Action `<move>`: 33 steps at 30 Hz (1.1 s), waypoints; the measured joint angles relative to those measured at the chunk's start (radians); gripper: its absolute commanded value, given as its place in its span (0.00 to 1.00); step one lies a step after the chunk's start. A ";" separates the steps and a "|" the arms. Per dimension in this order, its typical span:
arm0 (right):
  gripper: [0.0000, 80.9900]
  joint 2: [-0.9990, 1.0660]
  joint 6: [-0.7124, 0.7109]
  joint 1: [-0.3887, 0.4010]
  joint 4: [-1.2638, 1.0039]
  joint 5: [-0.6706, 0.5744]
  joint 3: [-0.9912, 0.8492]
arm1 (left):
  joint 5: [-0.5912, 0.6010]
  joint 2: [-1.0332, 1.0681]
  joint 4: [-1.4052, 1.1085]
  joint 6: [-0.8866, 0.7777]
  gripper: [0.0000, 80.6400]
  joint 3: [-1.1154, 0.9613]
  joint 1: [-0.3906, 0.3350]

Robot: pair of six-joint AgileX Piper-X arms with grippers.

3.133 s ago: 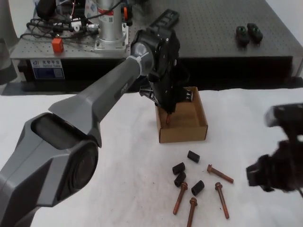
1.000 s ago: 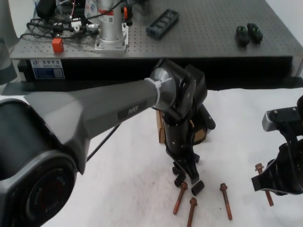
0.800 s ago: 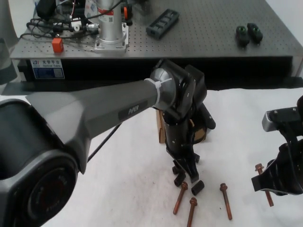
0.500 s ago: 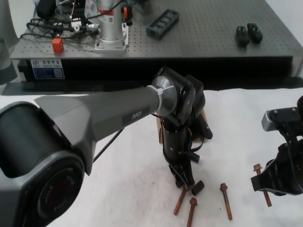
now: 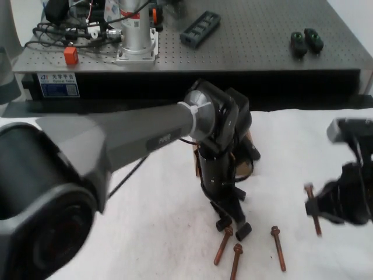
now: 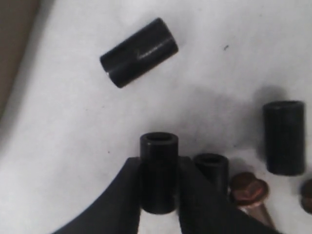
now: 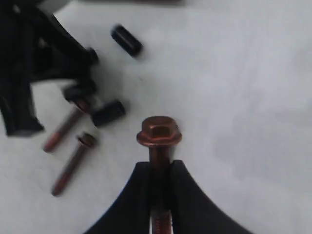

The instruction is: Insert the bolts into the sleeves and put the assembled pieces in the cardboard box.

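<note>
My left gripper (image 6: 159, 195) is shut on an upright black sleeve (image 6: 159, 170), just above the white cloth. In the high view this left gripper (image 5: 228, 214) points down among the loose sleeves in front of the cardboard box (image 5: 249, 167), which the arm mostly hides. A second sleeve (image 6: 139, 52) lies toward the box, a third sleeve (image 6: 283, 137) to the side, and another sleeve (image 6: 212, 168) beside a bolt head (image 6: 249, 189). My right gripper (image 7: 159, 187) is shut on a copper bolt (image 7: 159, 132), head outward. It hangs at the right, where the right gripper (image 5: 319, 209) holds the bolt (image 5: 312, 211) above the cloth.
Three copper bolts (image 5: 221, 245) (image 5: 236, 259) (image 5: 277, 248) and a sleeve (image 5: 243, 231) lie on the white cloth near the front edge. Behind the cloth stands a metal breadboard table (image 5: 262, 41) with cables, a grey tray (image 5: 200, 28) and small black parts (image 5: 306, 41).
The left arm came from the box down to the sleeves and has closed on one. The right gripper took a bolt off the cloth and has just shifted left and up with it.
</note>
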 measured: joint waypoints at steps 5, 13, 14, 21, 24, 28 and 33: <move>0.05 -0.071 0.158 0.007 -0.165 -0.168 0.000 | 0.098 -0.145 -0.133 -0.119 0.01 0.162 0.020; 0.05 -0.127 0.399 0.156 -0.526 -0.287 0.000 | 0.331 -0.671 -0.924 -0.313 0.01 0.871 0.028; 0.05 -0.127 0.418 0.183 -0.560 -0.293 0.000 | 0.371 -0.723 -1.027 -0.339 0.01 0.942 0.026; 0.05 -0.127 0.503 0.334 -0.687 -0.296 0.000 | 0.451 -0.921 -1.376 -0.465 0.01 1.161 0.026; 0.05 -0.127 0.512 0.365 -0.725 -0.292 0.000 | 0.498 -0.937 -1.399 -0.479 0.01 1.167 0.026; 0.05 -0.127 0.526 0.387 -0.741 -0.278 0.000 | 0.524 -0.936 -1.402 -0.502 0.01 1.170 0.026; 0.05 -0.127 0.532 0.390 -0.737 -0.236 0.000 | 0.495 -0.936 -1.404 -0.514 0.01 1.170 0.026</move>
